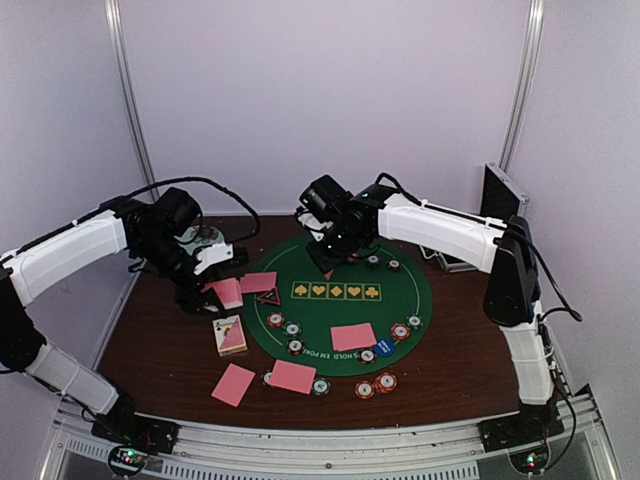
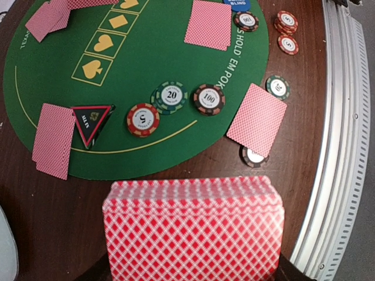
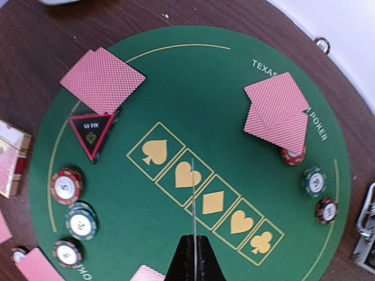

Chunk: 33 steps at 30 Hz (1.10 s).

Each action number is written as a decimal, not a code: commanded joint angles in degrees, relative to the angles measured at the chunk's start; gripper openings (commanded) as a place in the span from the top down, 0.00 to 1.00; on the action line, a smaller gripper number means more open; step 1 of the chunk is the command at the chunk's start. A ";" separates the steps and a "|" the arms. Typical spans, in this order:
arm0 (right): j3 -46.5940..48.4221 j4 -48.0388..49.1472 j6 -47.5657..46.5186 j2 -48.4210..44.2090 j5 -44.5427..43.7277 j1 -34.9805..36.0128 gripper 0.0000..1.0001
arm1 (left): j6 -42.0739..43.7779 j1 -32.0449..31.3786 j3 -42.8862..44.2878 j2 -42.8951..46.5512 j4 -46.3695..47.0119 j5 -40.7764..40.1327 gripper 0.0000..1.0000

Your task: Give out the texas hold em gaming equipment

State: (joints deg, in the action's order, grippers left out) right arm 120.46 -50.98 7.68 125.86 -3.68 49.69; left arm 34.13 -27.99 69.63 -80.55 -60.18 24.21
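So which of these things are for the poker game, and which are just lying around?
For the game: pink-backed cards, poker chips, triangle marker, blue disc.
Just lying about: card box, metal case.

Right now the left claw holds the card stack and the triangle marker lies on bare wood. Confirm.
Wrong: the triangle marker lies on the green mat, not bare wood, per the left wrist view. The card stack is held.
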 commanded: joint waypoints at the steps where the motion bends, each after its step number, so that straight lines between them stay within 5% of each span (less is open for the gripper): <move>1: 1.35 4.25 -13.90 0.69 -17.14 2.57 1.00 | 0.02 2.12 -0.41 2.34 -0.14 0.49 1.00; 15: -8.86 33.36 -45.20 8.39 -34.59 9.01 1.00 | 0.59 4.11 -1.09 4.39 -0.75 0.60 1.00; 26: -6.03 31.47 -47.10 14.43 -32.34 8.98 0.99 | 1.03 4.38 -0.76 4.02 -0.89 1.71 1.00; 33: -8.42 26.78 -40.99 12.63 -26.79 8.84 0.78 | 1.29 4.41 -0.81 3.67 -0.68 1.85 1.00</move>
State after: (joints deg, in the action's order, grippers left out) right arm 112.40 -21.52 -37.15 139.52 -33.41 58.74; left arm 34.61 -24.03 68.55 -77.45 -61.43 24.40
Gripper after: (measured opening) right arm 0.146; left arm 0.676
